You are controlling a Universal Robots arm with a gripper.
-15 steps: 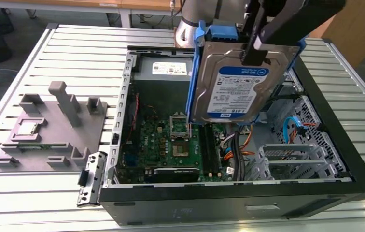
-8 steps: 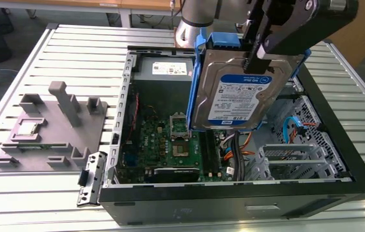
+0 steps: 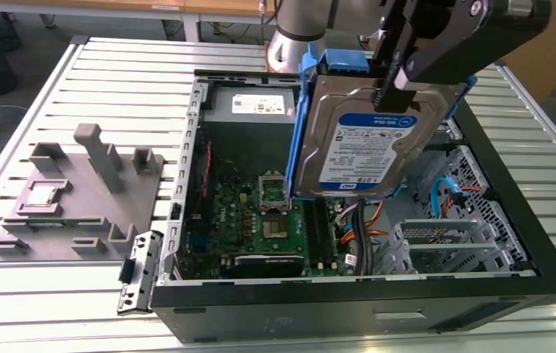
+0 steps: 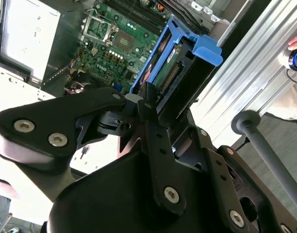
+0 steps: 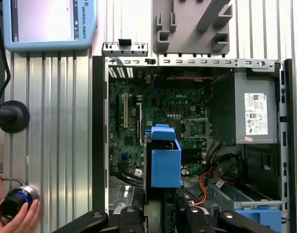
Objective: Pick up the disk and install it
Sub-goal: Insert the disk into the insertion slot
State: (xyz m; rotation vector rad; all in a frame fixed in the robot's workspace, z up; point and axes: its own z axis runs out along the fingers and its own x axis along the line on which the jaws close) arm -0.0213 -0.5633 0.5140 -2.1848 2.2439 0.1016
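The disk (image 3: pixel 357 143) is a silver drive with a white-and-blue label and a blue bracket (image 3: pixel 307 103) along its sides. It hangs upright on edge above the open computer case (image 3: pixel 357 312), over the motherboard (image 3: pixel 248 213). My gripper (image 3: pixel 388 95) is shut on the disk's upper end, its black fingers pinching both faces. In the second wrist view the disk (image 4: pixel 173 73) shows edge-on beyond the gripper (image 4: pixel 149 99). In the first wrist view the blue bracket (image 5: pixel 165 162) hangs over the case interior, just beyond the gripper (image 5: pixel 163 213).
A grey power supply box (image 3: pixel 248 107) sits at the case's far end. A metal drive cage (image 3: pixel 454 243) fills the exterior view's right side of the case. A grey fixture (image 3: pixel 82 191) lies outside on the slatted table. A person's hand (image 5: pixel 17 213) rests beside the table.
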